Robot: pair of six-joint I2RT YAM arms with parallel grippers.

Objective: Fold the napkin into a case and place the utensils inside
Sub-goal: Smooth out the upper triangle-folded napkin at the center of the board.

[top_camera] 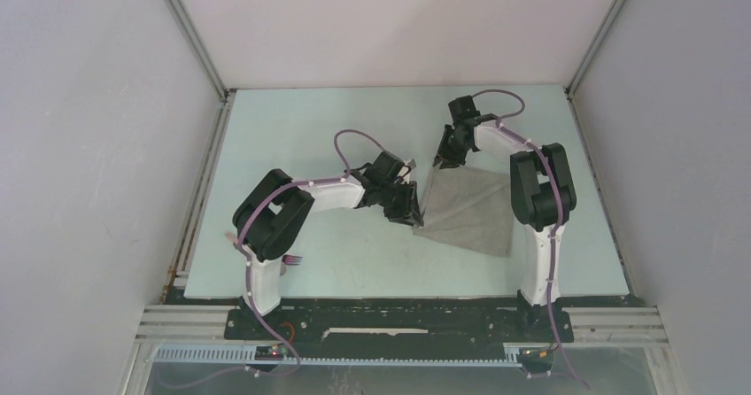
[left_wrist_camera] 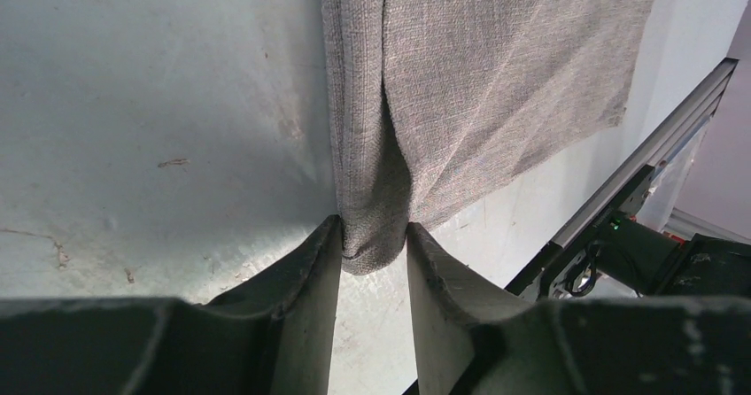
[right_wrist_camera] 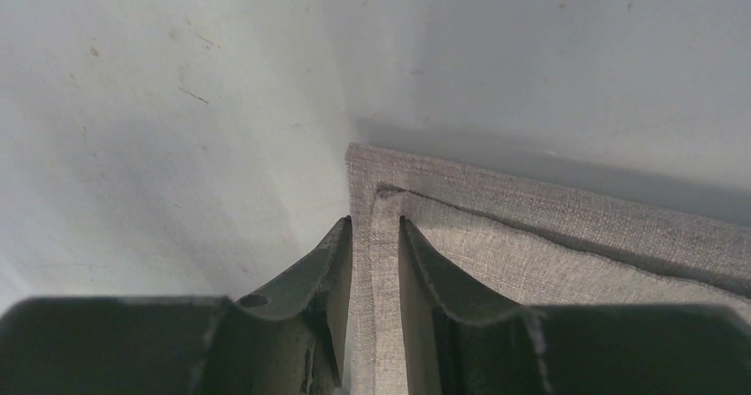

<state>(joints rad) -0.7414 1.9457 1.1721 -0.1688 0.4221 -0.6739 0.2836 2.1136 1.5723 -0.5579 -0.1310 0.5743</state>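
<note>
Grey cloth, the napkin (top_camera: 474, 213), lies folded flat into a roughly four-cornered shape on the pale counter (top_camera: 354, 262) in the top view, between the two arms. The left end effector (top_camera: 411, 213) sits at its left corner, the right end effector (top_camera: 443, 158) at its far corner. A fork (top_camera: 293, 259) pokes out beside the left arm (top_camera: 266, 227), well apart from the cloth and mostly hidden by that arm.

From the left wrist, the napkin (left_wrist_camera: 496, 58) shows a coarse matte weave; the left end effector (left_wrist_camera: 375, 240) pinches a bunched, rounded fold of it between dark fingers (left_wrist_camera: 297, 298). A metal rail (left_wrist_camera: 655, 143) runs along the counter's edge at right.

From the right wrist, two hemmed layers of the napkin (right_wrist_camera: 549, 244) lie flat on the scuffed counter (right_wrist_camera: 177, 103). The right end effector (right_wrist_camera: 375, 236) straddles a strip of the edge, fingers (right_wrist_camera: 323, 275) narrowly apart; whether it grips cannot be told.
</note>
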